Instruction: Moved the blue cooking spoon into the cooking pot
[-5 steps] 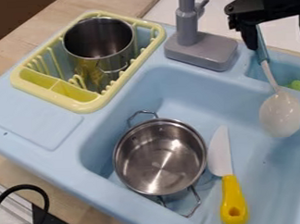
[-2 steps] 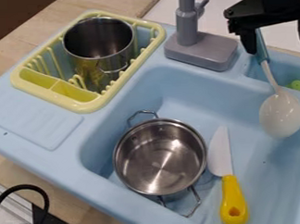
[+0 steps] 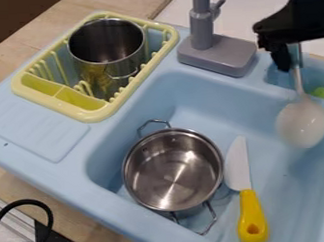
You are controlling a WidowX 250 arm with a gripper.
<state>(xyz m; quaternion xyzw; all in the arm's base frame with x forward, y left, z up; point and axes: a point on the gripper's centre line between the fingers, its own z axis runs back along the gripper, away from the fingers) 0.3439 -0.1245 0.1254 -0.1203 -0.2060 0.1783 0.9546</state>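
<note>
- Up at the far right I see the black gripper (image 3: 290, 49), with a white spoon (image 3: 302, 119) hanging bowl-down beneath it, blue at the handle.
- In the light blue sink (image 3: 268, 119) sits a two-handled steel pot (image 3: 173, 168), upright.
- Just beside it lies a yellow-handled knife (image 3: 252, 217), blade toward the gray faucet (image 3: 219, 53).
- A taller steel pot (image 3: 107, 42) stands in the pale yellow dish rack (image 3: 91, 115).
- A black cable (image 3: 23, 202) loops at lower left.
</note>
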